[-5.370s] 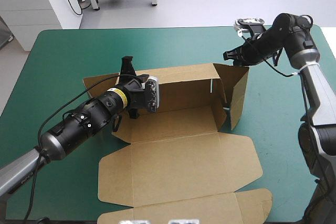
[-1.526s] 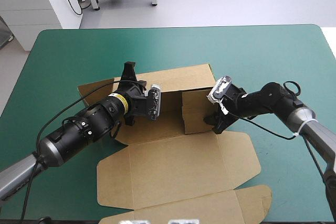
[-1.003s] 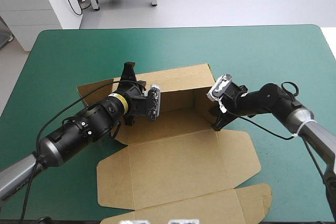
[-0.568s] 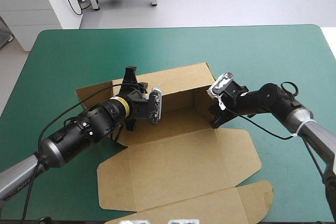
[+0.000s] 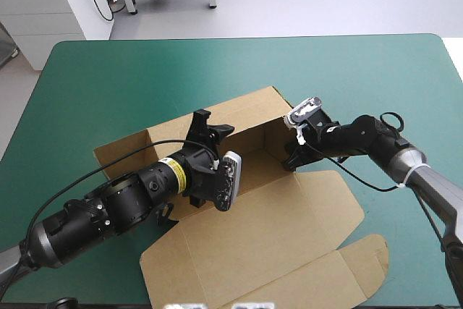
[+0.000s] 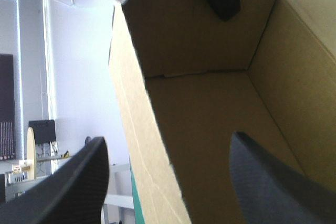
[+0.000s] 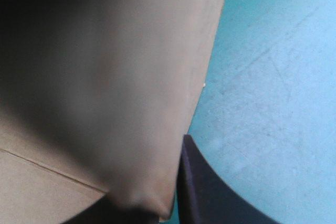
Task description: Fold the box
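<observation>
Table's teal-green cover [image 5: 108, 77] under box [image 5: 253, 236]; left gripper [image 5: 212, 122] wide open astride far wall, right gripper [image 5: 289, 158] tight on end wall.

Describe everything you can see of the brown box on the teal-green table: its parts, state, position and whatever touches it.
The box is a cut sheet of plain brown board, partly formed into an open tray. Its far wall and right end wall stand raised. The lid with its flaps lies flat toward the near edge of the table. The left end effector, open, straddles the far wall, and the right end effector pinches the right end wall.
</observation>
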